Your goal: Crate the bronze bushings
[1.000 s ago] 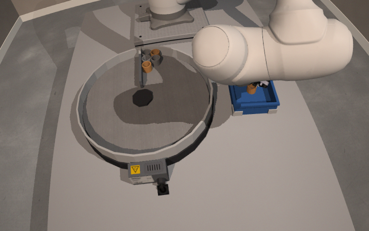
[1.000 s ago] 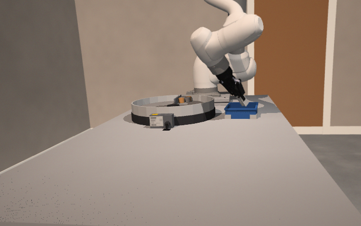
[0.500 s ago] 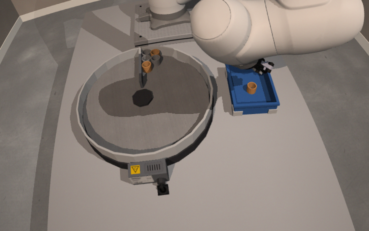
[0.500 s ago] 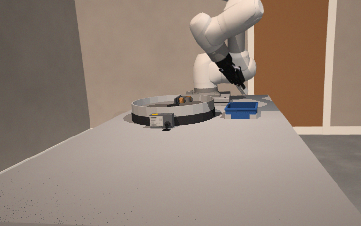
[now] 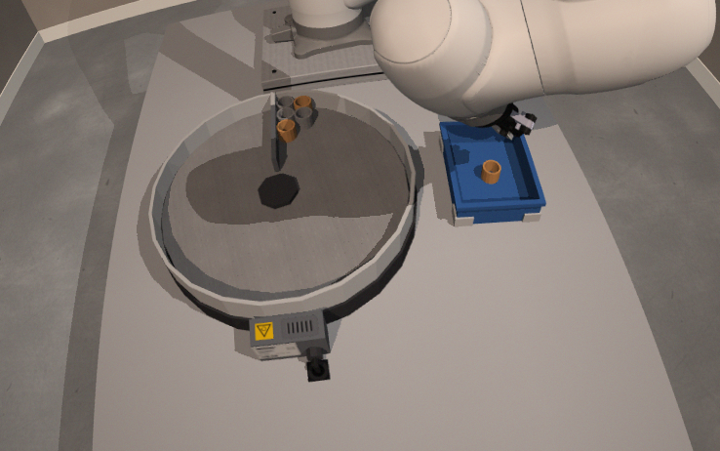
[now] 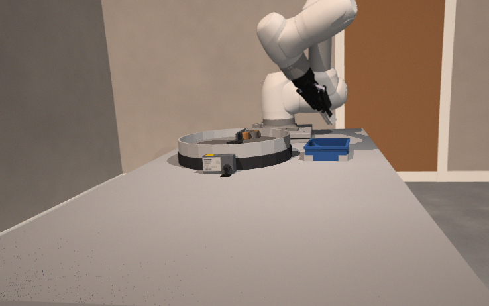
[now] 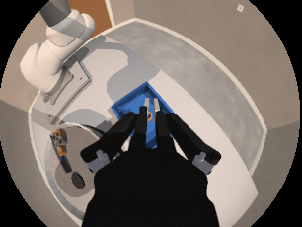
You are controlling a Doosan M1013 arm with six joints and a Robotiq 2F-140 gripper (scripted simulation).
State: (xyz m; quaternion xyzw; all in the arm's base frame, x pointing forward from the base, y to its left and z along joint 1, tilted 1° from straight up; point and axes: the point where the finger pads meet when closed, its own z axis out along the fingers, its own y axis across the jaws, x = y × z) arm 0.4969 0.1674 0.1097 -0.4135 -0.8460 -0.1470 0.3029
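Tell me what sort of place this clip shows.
Probably an industrial sorting cell: a rimmed turning table holding bronze and steel bushings, a blue crate beside it, and a white arm bolted to a base plate.

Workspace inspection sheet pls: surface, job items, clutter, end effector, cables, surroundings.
Surface: grey bench carries the turning table and blue crate.
Job's things: one bronze bushing upright in the crate; two bronze bushings and three steel bushings clustered beside the divider on the turning table.
Clutter: nothing seen.
End effector: gripper partly open, holding nothing, raised above the crate's far edge.
Cables: black plug at the drive box; no loose cable seen.
Surroundings: beige wall, brown door panel, grey floor.
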